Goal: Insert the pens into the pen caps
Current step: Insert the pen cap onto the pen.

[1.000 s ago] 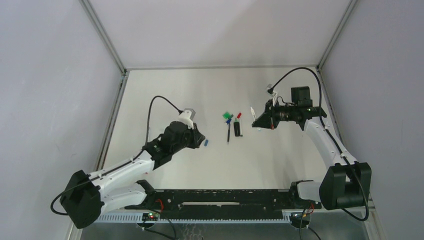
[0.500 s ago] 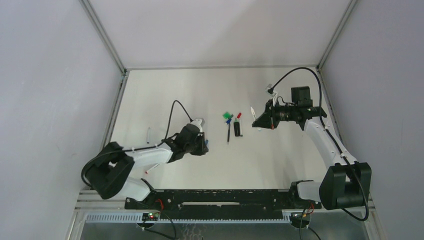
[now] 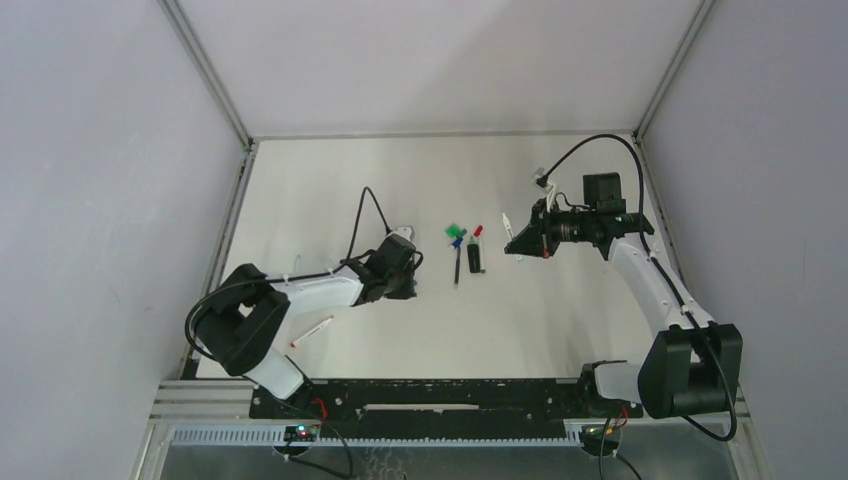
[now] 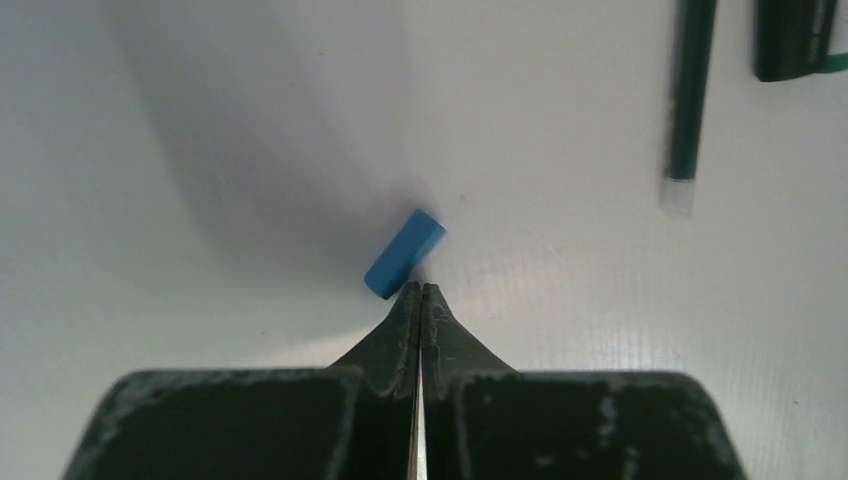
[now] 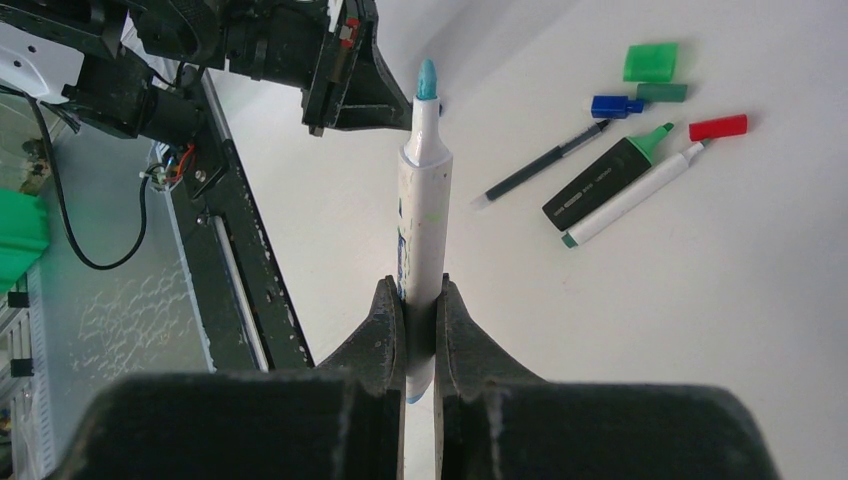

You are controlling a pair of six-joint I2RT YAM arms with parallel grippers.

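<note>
A small blue pen cap lies on the white table. My left gripper is shut with nothing between its jaws, its tips right at the cap's near side. Held above the table, my right gripper is shut on a white pen with a bare blue-green tip pointing away from the wrist. Between the arms lie a slim dark pen, a black marker with a green tip and a white pen with a loose red cap just beyond its bare tip.
Loose caps sit beside that group: a green one, a dark green one and a dark blue one. Another white pen with a red end lies near the left arm's base. The black rail runs along the near edge.
The left arm has stretched out low over the table toward the blue cap, and its jaws have closed. The right arm and its pen have stayed still.
</note>
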